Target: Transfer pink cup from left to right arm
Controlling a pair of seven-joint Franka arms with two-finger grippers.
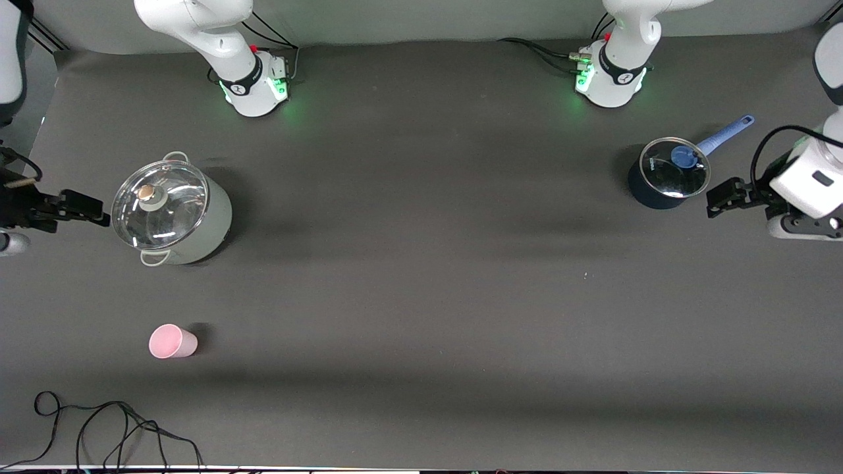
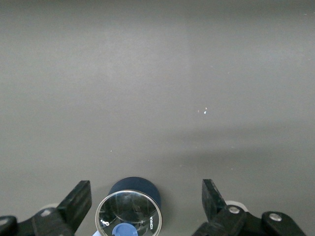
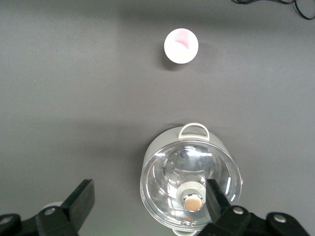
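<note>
Left gripper (image 1: 714,201): raised at the left arm's end of the table, just beside the small dark blue pot (image 1: 665,176). Fingers spread wide and holding nothing; in the left wrist view the two black fingers (image 2: 78,201) stand well apart with the pot's lid showing between them. Arm moving.

Right gripper (image 1: 92,214): raised at the right arm's end of the table, just beside the large grey pot (image 1: 181,217). Fingers likewise spread wide and empty; the right wrist view shows one finger (image 3: 83,199) over bare table and the other over the pot's glass lid (image 3: 189,179). Arm moving.

Pink cup (image 1: 172,342): standing upright on the table, mouth up, toward the right arm's end, nearer to the front camera than the large grey pot and well apart from it. Touched by neither gripper. Seen from above in the right wrist view (image 3: 181,45).

Large grey pot: two loop handles, glass lid (image 1: 160,205) with a round knob.

Small dark blue pot: glass lid with blue knob, long blue handle (image 1: 726,135).

Table (image 1: 421,296): covered in a dark grey matte cloth. A loose black cable (image 1: 118,428) lies at the edge nearest the front camera, toward the right arm's end. Both arm bases show green lights.
</note>
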